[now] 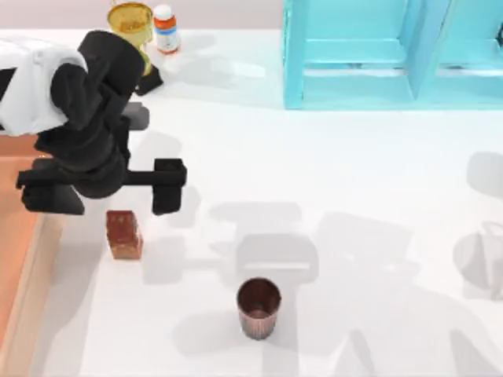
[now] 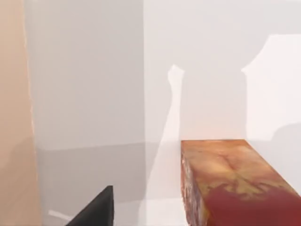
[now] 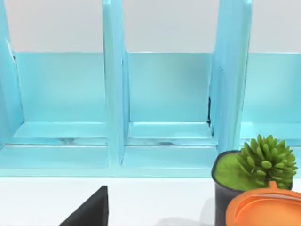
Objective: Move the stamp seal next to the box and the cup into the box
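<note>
At the near edge of the bench point(image 1: 354, 157) stands the cup point(image 1: 258, 308). Farther back the stamp seal point(image 1: 124, 233) sits upright just beside the box point(image 1: 17, 259). Above it our left claw point(image 1: 102, 188) hangs released. Our right claw: we cannot tell.

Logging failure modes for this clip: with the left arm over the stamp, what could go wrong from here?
1. The left claw sits off-centre above the stamp, toward the box; descending now, a finger might clip it.
2. The stamp stands close to the box rim, so a nudge could push it against that.
</note>
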`<state>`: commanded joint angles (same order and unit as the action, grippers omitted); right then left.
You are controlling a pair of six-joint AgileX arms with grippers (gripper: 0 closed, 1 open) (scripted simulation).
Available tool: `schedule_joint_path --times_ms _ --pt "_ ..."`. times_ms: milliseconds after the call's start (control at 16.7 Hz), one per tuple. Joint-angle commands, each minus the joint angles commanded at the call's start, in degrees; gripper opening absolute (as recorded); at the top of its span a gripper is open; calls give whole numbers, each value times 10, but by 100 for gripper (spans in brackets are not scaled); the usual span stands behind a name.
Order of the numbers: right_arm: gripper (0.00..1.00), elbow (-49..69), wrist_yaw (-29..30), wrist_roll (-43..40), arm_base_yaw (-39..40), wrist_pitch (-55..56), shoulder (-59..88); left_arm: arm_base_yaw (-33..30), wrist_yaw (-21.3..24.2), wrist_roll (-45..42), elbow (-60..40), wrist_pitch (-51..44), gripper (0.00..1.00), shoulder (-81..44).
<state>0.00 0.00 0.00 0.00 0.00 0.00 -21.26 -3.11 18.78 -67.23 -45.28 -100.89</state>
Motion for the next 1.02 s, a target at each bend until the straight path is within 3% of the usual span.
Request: schedule_joint_path --times_ms 780,1020 --pt "100 0 0 0 0 0 0 -3 -1 3 -173 -203 100 24" --pt "100 0 0 0 0 0 0 -2 -1 3 -190 -224 100 34"
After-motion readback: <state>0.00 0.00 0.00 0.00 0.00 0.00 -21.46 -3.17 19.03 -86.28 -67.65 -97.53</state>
